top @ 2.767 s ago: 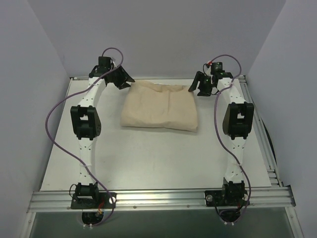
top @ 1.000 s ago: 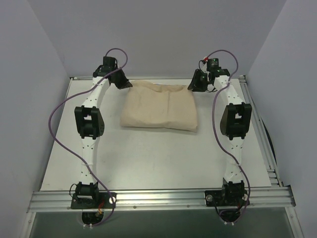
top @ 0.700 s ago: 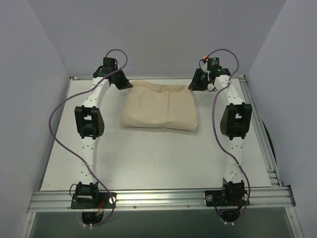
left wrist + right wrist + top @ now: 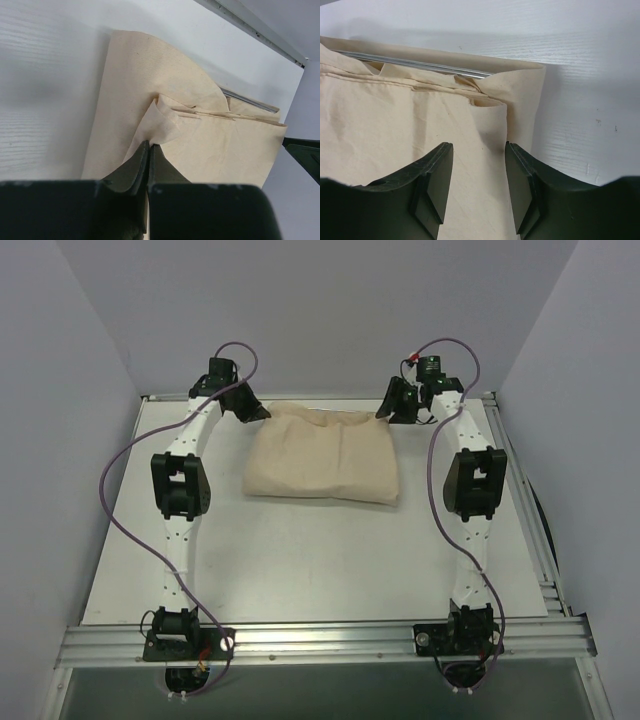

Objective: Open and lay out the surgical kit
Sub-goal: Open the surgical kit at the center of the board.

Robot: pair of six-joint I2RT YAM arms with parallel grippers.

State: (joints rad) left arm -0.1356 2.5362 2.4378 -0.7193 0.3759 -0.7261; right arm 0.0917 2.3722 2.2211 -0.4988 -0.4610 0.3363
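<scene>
While both arms reach to the far half of the white table (image 4: 300, 560), the folded beige cloth wrap (image 4: 322, 455) lies toward 12 o'clock from the table's middle, flat and closed. The left arm (image 4: 180, 490) stretches up the left side and bends inward at the wrist, its tip at the bundle's 10 o'clock corner. The right arm (image 4: 475, 485) mirrors it on the right, its tip at the 2 o'clock corner. A purple cable (image 4: 115, 500) loops off each arm.

At the wrist, the left gripper (image 4: 149, 145) is closed, its 2 fingers pressed together with a raised peak of the wrap's top layer pinched at their tips. The right gripper (image 4: 479, 150) stands partly open, its 2 fingers apart over the cloth just inside the bundle's right edge; whether they touch the fabric cannot be told. A glossy straight edge of the clear tray (image 4: 415, 63) shows between the cloth layers at the bundle's far side.
</scene>
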